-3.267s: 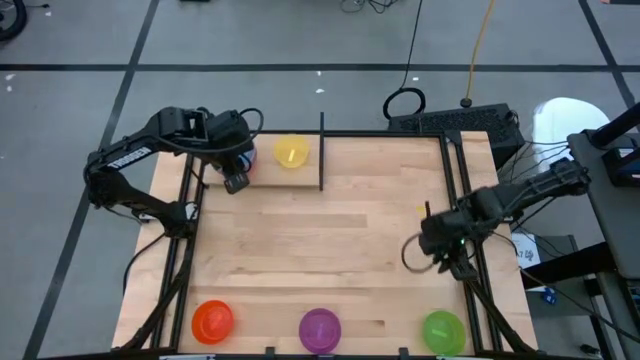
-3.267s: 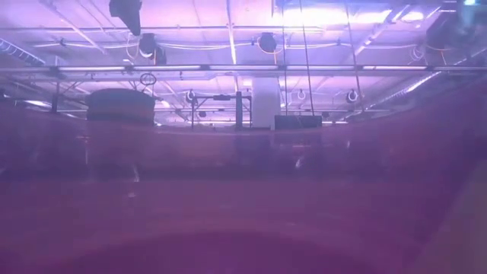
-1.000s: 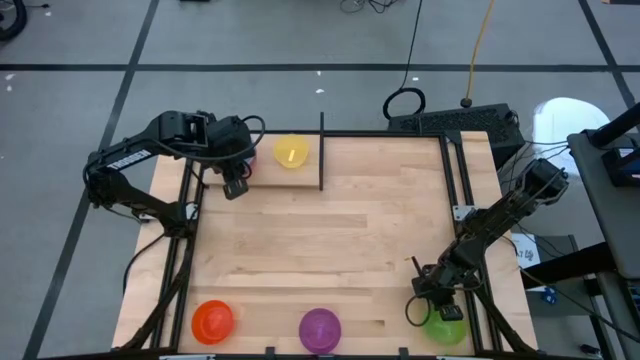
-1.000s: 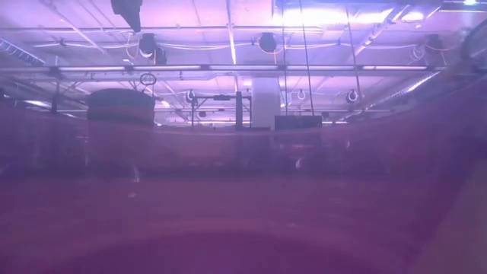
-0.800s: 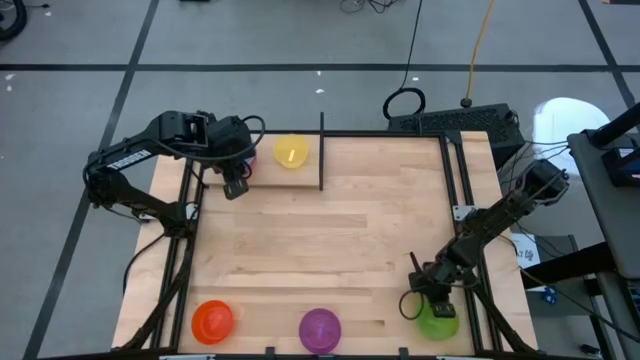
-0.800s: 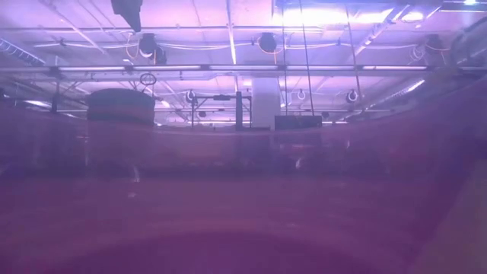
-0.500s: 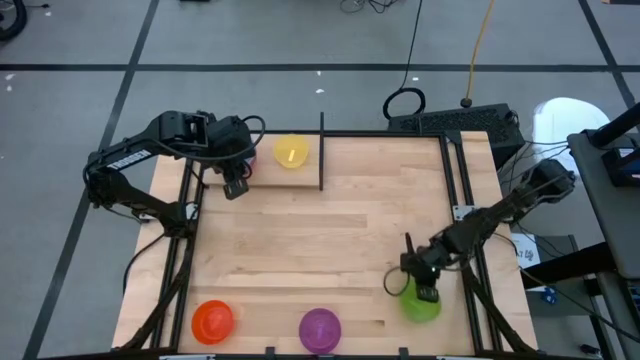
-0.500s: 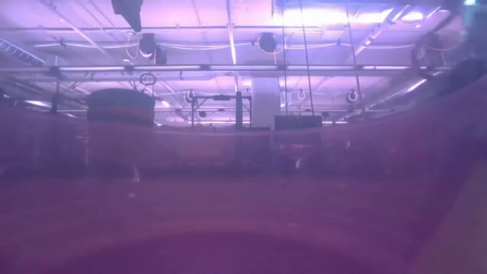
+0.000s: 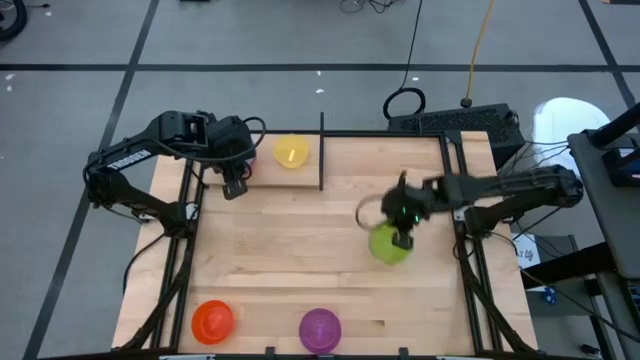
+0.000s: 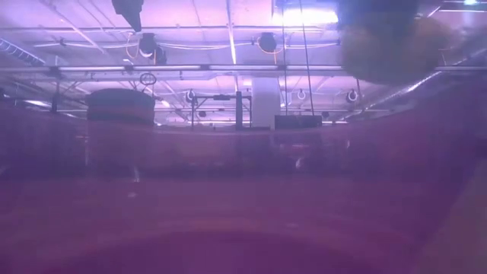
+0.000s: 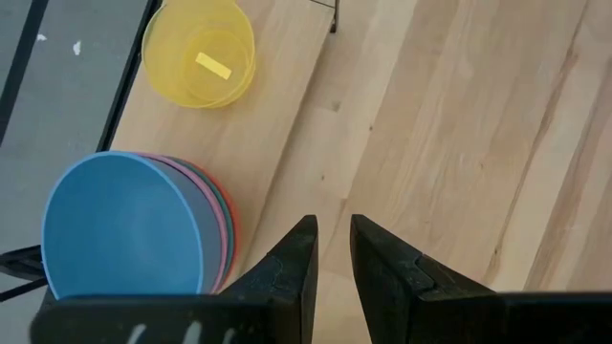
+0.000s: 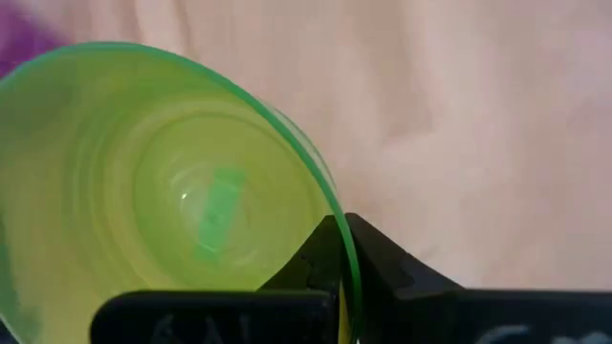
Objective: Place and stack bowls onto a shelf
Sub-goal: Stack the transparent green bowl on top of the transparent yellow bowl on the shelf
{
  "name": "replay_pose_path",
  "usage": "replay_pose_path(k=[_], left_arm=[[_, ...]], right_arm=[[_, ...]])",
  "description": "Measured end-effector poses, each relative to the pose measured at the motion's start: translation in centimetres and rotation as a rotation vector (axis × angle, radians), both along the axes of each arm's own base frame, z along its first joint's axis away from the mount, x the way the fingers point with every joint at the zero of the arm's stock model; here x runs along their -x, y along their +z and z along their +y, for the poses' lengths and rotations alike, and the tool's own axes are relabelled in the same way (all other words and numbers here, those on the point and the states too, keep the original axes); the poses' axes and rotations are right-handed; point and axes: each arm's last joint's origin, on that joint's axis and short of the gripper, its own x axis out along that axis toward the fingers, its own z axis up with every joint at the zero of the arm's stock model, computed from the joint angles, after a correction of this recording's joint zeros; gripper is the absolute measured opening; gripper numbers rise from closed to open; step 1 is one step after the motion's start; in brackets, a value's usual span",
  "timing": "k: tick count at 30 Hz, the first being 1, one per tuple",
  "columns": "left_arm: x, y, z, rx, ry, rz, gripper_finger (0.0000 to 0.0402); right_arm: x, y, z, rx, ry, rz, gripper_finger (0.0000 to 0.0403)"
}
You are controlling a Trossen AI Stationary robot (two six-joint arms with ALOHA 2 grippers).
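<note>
My right gripper (image 9: pixel 402 228) is over the middle right of the table, shut on a green bowl (image 9: pixel 388 244), which shows as a blur high in the low view (image 10: pixel 386 47). My left gripper (image 11: pixel 331 256) hangs open over the far left, beside a stack of bowls with a blue one on top (image 11: pixel 122 227). That stack and a yellow bowl (image 9: pixel 291 152) sit on the shelf (image 9: pixel 365 160), left of its upright black divider (image 9: pixel 321 150). An orange bowl (image 9: pixel 213 320) and a purple bowl (image 9: pixel 320 327) stand at the near edge. My right gripper pinches the green bowl's rim (image 12: pixel 337 222), one finger inside the bowl and one outside. The fingers come slanting down from the table's right side. The bowl hangs tilted below them, its opening toward the wrist camera, lifted clear of the table.
Black metal rods (image 9: pixel 462 190) run along the table's left, right and far sides. A keyboard (image 9: pixel 455 122) and a coiled cable (image 9: pixel 405 103) lie beyond the far right corner. Bare wood spreads across the table's middle (image 9: pixel 290 240).
My right gripper has lifted the green bowl from the near right corner and carried it up, toward the far edge and toward the table's middle, turning its wrist on the way. The bowl now hangs clear of the table.
</note>
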Motion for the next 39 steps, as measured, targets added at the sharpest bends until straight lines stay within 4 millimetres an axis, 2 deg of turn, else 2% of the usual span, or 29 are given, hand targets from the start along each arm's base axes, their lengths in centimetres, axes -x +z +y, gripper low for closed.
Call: replay_pose_path(k=[4, 8, 11, 15, 22, 25, 28, 34, 39], left_arm=[[0.0, 0.0, 0.0, -0.005, 0.002, -0.001, 0.0072], [-0.3, 0.1, 0.1, -0.03, -0.04, -0.024, 0.0072], [-0.9, 0.4, 0.2, -0.062, -0.072, -0.084, 0.0072], [-2.0, 1.1, 0.5, -0.057, -0.003, -0.234, 0.0072], [-4.3, 1.8, 0.2, -0.043, 0.042, -0.419, 0.0072], [-5.7, 1.7, -0.3, -0.025, 0.056, -0.472, 0.0072], [-7.0, 0.8, -0.7, -0.015, 0.032, -0.436, 0.0072], [-8.2, -0.3, -1.3, -0.005, 0.008, -0.387, 0.0072], [-9.2, -0.6, -1.6, 0.021, 0.035, -0.413, 0.0072]], right_arm=[[-1.6, 3.5, -2.9, 0.075, -0.01, -0.137, 0.0], [-3.3, 5.0, -4.8, 0.154, 0.038, -0.191, 0.0], [-4.9, 4.5, -5.7, 0.214, 0.042, -0.175, 0.0], [-7.1, 3.2, -6.7, 0.347, -0.039, -0.172, 0.0], [-10.1, 2.3, -7.6, 0.468, -0.146, -0.274, 0.0], [-10.5, 2.8, -7.8, 0.511, -0.181, -0.333, 0.0], [-10.7, 3.5, -7.8, 0.532, -0.173, -0.392, 0.0], [-11.1, 4.2, -7.9, 0.581, -0.138, -0.464, 0.0], [-11.3, 4.8, -8.3, 0.586, -0.178, -0.532, 0.0]])
